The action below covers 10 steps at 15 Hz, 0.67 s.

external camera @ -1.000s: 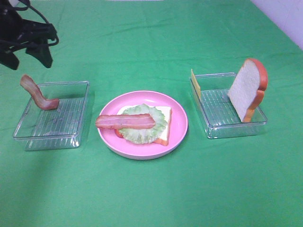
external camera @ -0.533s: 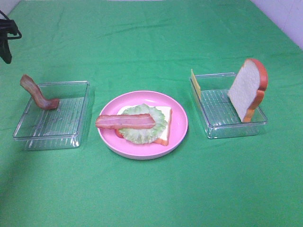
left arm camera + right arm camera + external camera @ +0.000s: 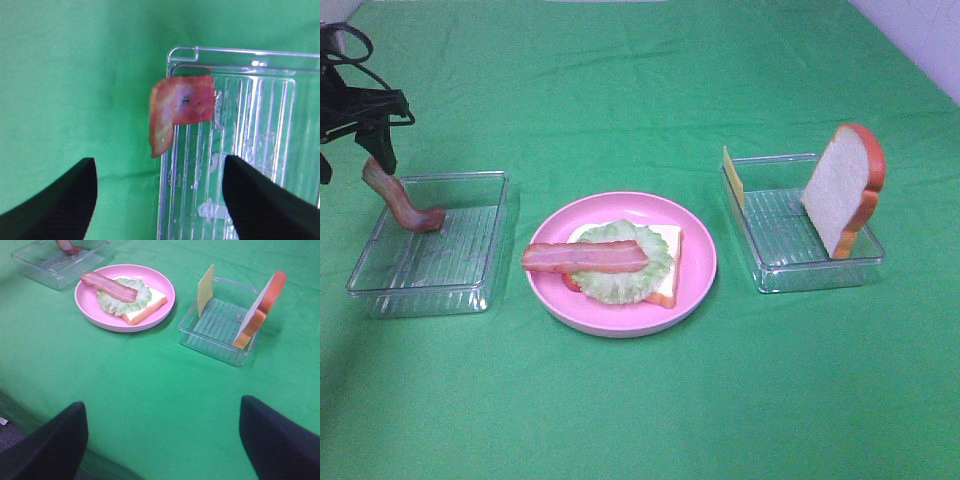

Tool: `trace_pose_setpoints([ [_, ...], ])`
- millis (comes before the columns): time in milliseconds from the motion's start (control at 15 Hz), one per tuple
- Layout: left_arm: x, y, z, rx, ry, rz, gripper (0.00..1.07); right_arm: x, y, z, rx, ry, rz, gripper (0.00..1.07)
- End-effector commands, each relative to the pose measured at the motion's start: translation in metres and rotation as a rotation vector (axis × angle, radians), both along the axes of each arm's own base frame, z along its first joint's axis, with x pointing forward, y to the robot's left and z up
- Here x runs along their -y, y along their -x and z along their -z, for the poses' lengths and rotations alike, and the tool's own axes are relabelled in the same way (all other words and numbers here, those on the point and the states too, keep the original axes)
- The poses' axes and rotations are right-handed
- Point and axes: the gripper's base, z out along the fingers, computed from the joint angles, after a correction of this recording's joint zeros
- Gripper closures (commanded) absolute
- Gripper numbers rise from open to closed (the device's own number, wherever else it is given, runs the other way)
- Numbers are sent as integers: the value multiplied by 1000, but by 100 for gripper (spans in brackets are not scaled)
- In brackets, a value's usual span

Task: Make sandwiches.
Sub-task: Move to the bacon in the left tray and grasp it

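From the high camera the sandwich looks about half built. On the pink plate (image 3: 705, 262) in the middle of the table lie a bread slice (image 3: 665, 242), a lettuce leaf (image 3: 620, 280) and one bacon strip (image 3: 585, 257), stacked in that order. By my reading three pieces remain to be added. The second bacon strip (image 3: 400, 200) leans out over the far left corner of the left tray (image 3: 440, 292), near the table's left edge. The cheese square (image 3: 732, 178) and the top bread slice (image 3: 840, 190) both stand in the right tray (image 3: 810, 275), toward the right edge. The left claw (image 3: 356, 160) hangs just above that second strip's raised end; I cannot tell whether it touches. The left wrist camera shows its jaws spread wide and empty, one finger over the cloth and the other over the tray. The strip sits between and beyond them, draped over the tray's corner rim. The right wrist camera shows the right claw (image 3: 165, 445) wide open too and holding nothing. It sits back by the table's near edge, well apart from plate and trays.
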Motion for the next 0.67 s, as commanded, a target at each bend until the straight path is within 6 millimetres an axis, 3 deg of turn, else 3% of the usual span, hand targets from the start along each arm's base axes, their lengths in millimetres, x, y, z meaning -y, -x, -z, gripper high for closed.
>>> trace_pose_setpoints([
  [67,0,-4,13,-15,1,12,40,1,1,0,19,-7,4,29],
  [333,0,-7,13,13,-3,21,55,1,1,0,19,-7,4,29],
  [533,0,-7,13,21,-4,22,58,1,1,0,19,-7,4,29],
  [667,0,-7,13,21,-4,22,70,1,1,0,19,-7,4,29],
])
